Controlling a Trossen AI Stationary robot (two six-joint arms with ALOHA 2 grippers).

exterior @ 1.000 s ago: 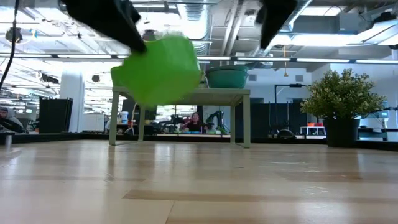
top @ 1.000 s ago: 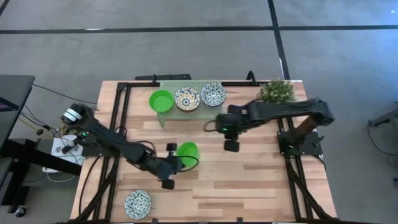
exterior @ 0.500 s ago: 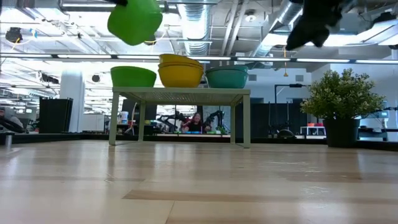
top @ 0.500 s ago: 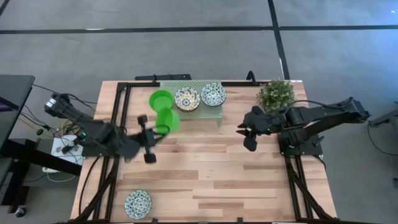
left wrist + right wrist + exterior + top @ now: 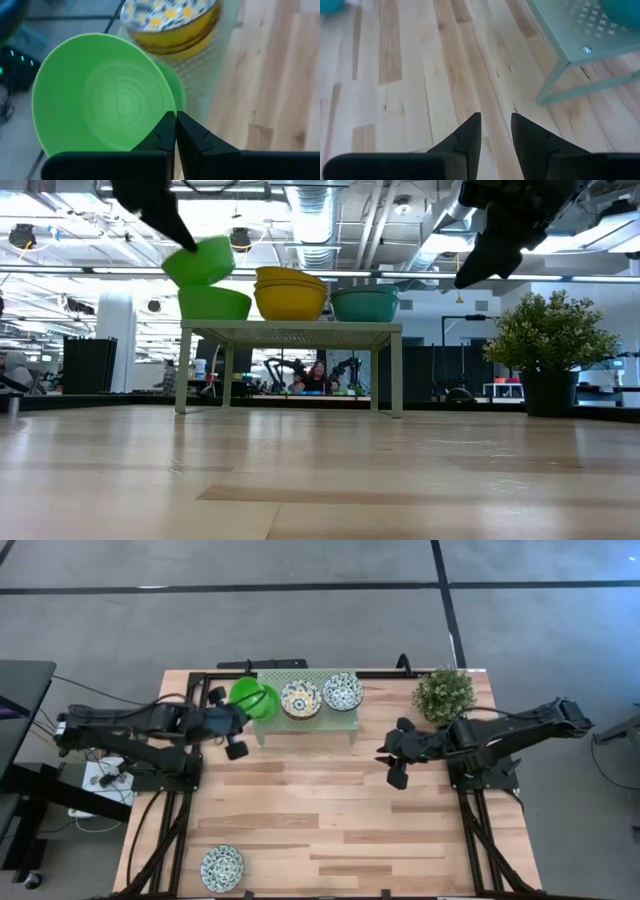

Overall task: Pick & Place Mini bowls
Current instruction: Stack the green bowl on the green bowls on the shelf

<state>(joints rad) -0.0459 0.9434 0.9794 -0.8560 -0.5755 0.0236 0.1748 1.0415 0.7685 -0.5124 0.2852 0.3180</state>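
Left gripper point(image 5: 175, 131) pinches green bowl point(image 5: 102, 95) above rack point(image 5: 305, 718).

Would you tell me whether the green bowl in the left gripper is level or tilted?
Tilted: the green bowl hangs slanted above another on the rack.

The green bowl point(image 5: 102, 95) in the left wrist view hides most of the second green bowl point(image 5: 175, 90) behind it — only a thin edge peeks out at the right. The yellow bowls point(image 5: 172, 20) are cut off by the top of the frame. In the low view, the people point(image 5: 318, 376) at the centre, far back — too small to make out.
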